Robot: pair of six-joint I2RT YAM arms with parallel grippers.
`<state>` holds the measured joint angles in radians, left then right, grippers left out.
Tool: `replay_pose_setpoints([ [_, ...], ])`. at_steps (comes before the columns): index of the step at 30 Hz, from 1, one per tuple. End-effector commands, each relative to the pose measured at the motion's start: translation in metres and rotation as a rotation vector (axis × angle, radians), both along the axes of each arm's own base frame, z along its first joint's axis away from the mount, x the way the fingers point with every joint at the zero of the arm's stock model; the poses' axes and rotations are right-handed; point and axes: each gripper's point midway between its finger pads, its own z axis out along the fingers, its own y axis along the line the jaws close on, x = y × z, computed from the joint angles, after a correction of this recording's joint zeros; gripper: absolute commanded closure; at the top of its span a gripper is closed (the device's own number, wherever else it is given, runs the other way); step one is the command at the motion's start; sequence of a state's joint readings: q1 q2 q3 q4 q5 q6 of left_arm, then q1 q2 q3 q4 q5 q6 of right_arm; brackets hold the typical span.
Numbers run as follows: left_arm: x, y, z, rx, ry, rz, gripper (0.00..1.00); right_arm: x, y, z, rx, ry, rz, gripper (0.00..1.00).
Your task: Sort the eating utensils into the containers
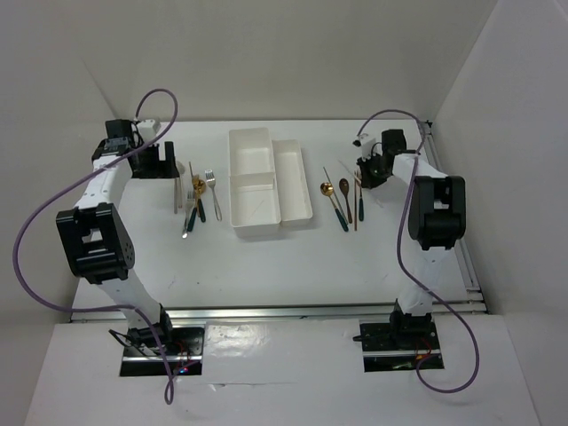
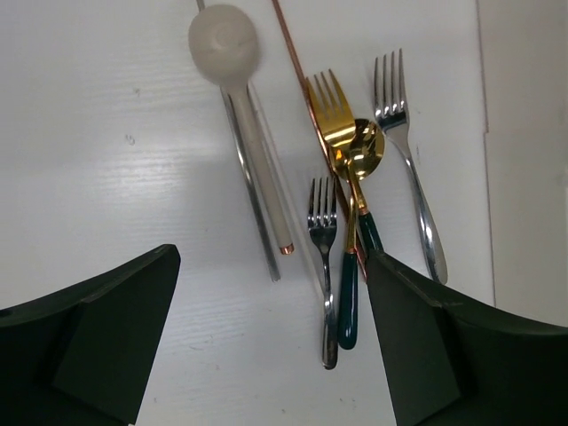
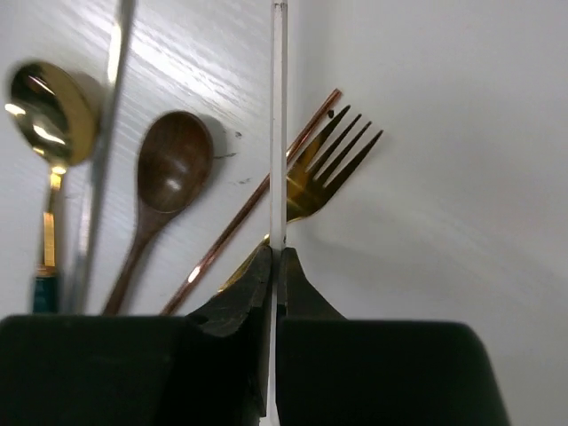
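Note:
The eating utensils lie in two groups either side of the containers [image 1: 293,191], a white tray of bins at mid-table. My left gripper [image 2: 271,257] hangs open over the left group: a white spoon [image 2: 224,40], a gold fork [image 2: 330,115], a gold spoon [image 2: 364,151], a silver fork [image 2: 395,98] and a small silver fork [image 2: 324,231]. My right gripper [image 3: 277,266] is shut on a thin pale chopstick [image 3: 279,133] that runs straight out between the jaws. Below it lie a gold fork [image 3: 324,169], a brown spoon [image 3: 173,164], a gold spoon [image 3: 49,98] and a copper chopstick [image 3: 257,200].
In the top view the left gripper [image 1: 160,160] is at the far left of the table and the right gripper [image 1: 368,173] at the far right, near the side wall. Cables loop over both arms. A silvery chopstick [image 2: 253,204] lies beside the white spoon.

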<state>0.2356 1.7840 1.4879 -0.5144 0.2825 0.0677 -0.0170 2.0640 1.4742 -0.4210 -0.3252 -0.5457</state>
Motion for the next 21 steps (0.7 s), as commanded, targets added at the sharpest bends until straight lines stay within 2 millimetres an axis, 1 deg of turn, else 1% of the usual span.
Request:
replay_pose_setpoints([
  [1,-0.003,0.011,0.02,0.029,-0.072,0.098,0.0,0.02,0.021,0.112,0.155,-0.174,-0.141,1.0],
  [2,-0.005,0.013,0.02,0.03,-0.074,0.118,0.0,0.023,0.031,0.121,0.181,-0.179,-0.151,1.0],
  [3,-0.008,0.017,0.021,0.029,-0.067,0.17,0.0,0.023,0.046,0.132,0.231,-0.175,-0.178,1.0],
  [4,-0.01,0.019,0.016,0.027,-0.057,0.205,0.0,0.027,0.057,0.147,0.273,-0.191,-0.18,1.0],
  [5,-0.011,0.022,0.017,0.022,-0.062,0.239,0.0,0.027,0.065,0.152,0.305,-0.182,-0.199,1.0],
  [6,-0.016,0.025,0.01,0.011,-0.042,0.26,0.0,0.024,0.084,0.157,0.375,-0.148,-0.224,1.0],
  [7,-0.018,0.021,0.015,-0.011,-0.054,0.262,0.0,0.024,0.095,0.165,0.41,-0.144,-0.227,1.0],
  [8,-0.019,0.02,0.017,-0.018,-0.063,0.27,0.0,0.023,0.107,0.164,0.433,-0.121,-0.232,1.0],
  [9,-0.019,0.018,0.017,-0.032,-0.063,0.269,0.0,0.017,0.13,0.158,0.449,-0.088,-0.224,1.0],
  [10,-0.021,0.013,0.02,-0.048,-0.063,0.255,0.0,0.015,0.143,0.164,0.496,-0.061,-0.254,1.0],
  [12,-0.022,0.014,0.024,-0.04,-0.055,0.245,0.0,0.008,0.167,0.15,0.523,0.005,-0.265,1.0],
  [13,-0.024,0.014,0.024,-0.029,-0.033,0.231,0.0,0.0,0.189,0.146,0.547,0.049,-0.264,1.0],
  [14,-0.027,0.015,0.022,-0.023,-0.019,0.239,0.0,-0.005,0.199,0.144,0.552,0.075,-0.265,1.0],
  [15,-0.025,0.017,0.026,-0.015,-0.031,0.245,0.0,-0.007,0.206,0.133,0.555,0.108,-0.274,1.0],
  [16,-0.025,0.02,0.026,0.001,-0.03,0.244,0.0,-0.009,0.21,0.127,0.565,0.146,-0.322,1.0],
  [17,-0.029,0.02,0.027,0.008,-0.033,0.251,0.0,-0.011,0.216,0.12,0.568,0.169,-0.332,1.0],
  [18,-0.028,0.023,0.033,0.025,-0.052,0.248,0.0,-0.014,0.218,0.107,0.568,0.215,-0.347,1.0],
  [19,-0.033,0.021,0.037,0.027,-0.062,0.248,0.0,-0.016,0.221,0.102,0.584,0.249,-0.354,1.0],
  [20,-0.035,0.024,0.035,0.04,-0.066,0.261,0.0,-0.016,0.222,0.096,0.582,0.263,-0.365,1.0],
  [21,-0.035,0.025,0.035,0.049,-0.067,0.252,0.0,-0.016,0.222,0.083,0.575,0.29,-0.382,1.0],
])
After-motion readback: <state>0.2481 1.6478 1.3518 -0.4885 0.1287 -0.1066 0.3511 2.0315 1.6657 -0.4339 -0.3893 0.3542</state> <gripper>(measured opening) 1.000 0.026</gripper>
